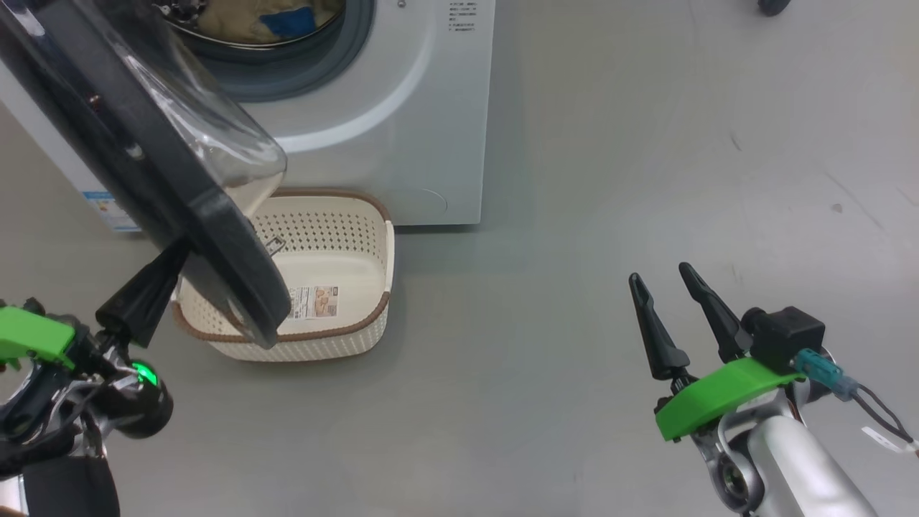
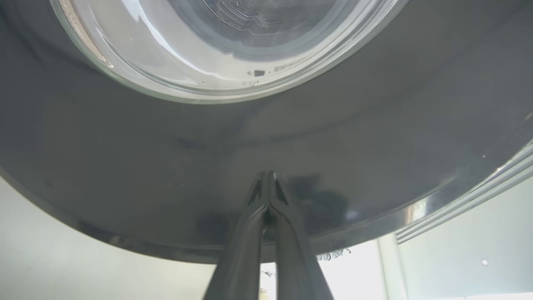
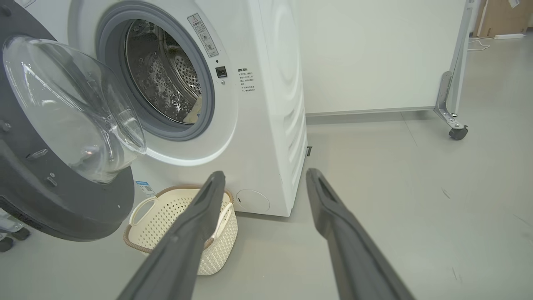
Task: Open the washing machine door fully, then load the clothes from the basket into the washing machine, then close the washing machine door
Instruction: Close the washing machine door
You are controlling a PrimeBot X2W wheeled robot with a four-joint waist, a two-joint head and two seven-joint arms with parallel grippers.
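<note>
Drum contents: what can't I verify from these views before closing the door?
- clothes: head view's top edge cuts off the drum; part of the bundle shows.
- basket: left part hidden behind the washing machine door in the head view.
- left fingers: left wrist view; touching the door's rim or just short, unclear.

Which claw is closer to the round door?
Left. The left gripper touches the black rim of the washing machine door; the right gripper hangs open, well apart.
</note>
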